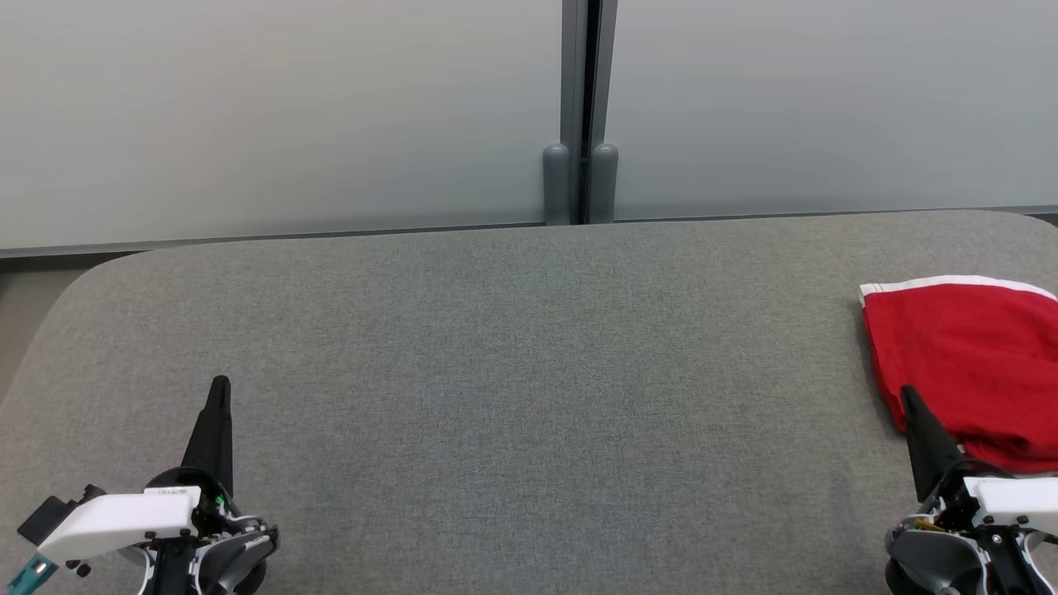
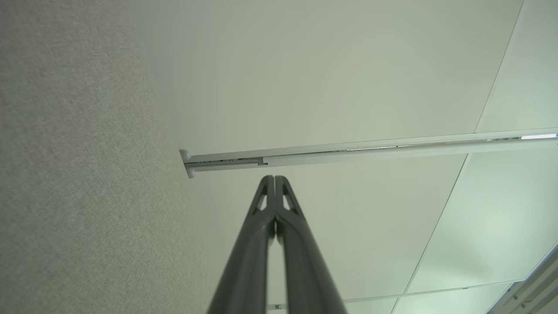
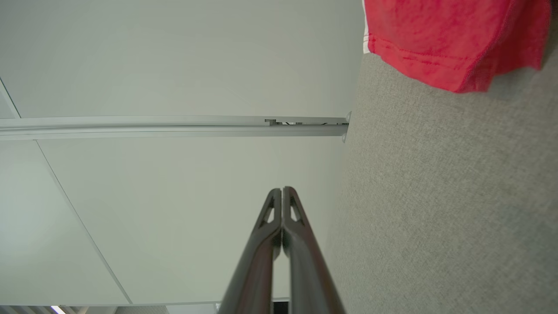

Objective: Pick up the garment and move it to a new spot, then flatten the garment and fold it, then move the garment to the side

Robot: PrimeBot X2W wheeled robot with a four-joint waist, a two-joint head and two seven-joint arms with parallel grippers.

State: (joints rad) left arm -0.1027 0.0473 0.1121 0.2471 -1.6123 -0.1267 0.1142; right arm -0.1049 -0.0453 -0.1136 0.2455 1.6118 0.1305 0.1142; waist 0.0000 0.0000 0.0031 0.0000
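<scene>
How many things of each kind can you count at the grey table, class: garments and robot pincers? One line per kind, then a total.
Garments: 1, the red garment with a white band, on the right of the grey table.
Pincers: 2, the left pincer and the right pincer, both shut, holding nothing.
Total: 3

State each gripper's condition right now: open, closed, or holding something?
Left gripper: closed, holding nothing.
Right gripper: closed, holding nothing; the red garment lies on the grey table, not between its fingers.
</scene>
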